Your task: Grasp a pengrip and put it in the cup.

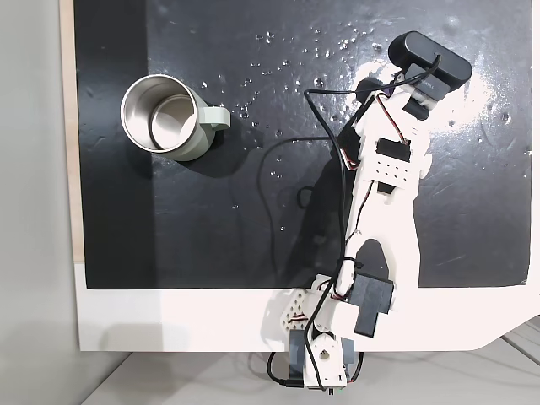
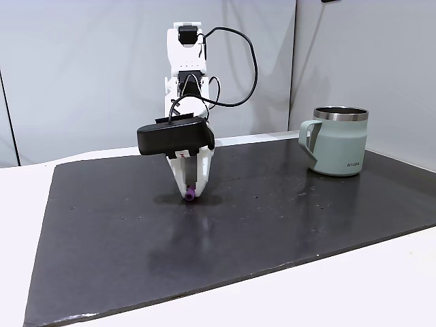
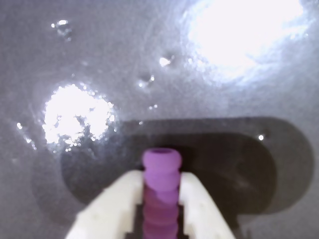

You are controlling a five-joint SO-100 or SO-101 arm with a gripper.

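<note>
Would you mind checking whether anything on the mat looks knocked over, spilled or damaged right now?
Nothing stands out. The mug stands upright and empty on the black mat, and the gripper holds the purple pen grip squarely between its fingers. The white specks are just glare.

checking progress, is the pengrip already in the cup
No, the purple pengrip sits clamped between the gripper fingers just above the black mat, and the cup stands apart from it in a fixed view.
</note>
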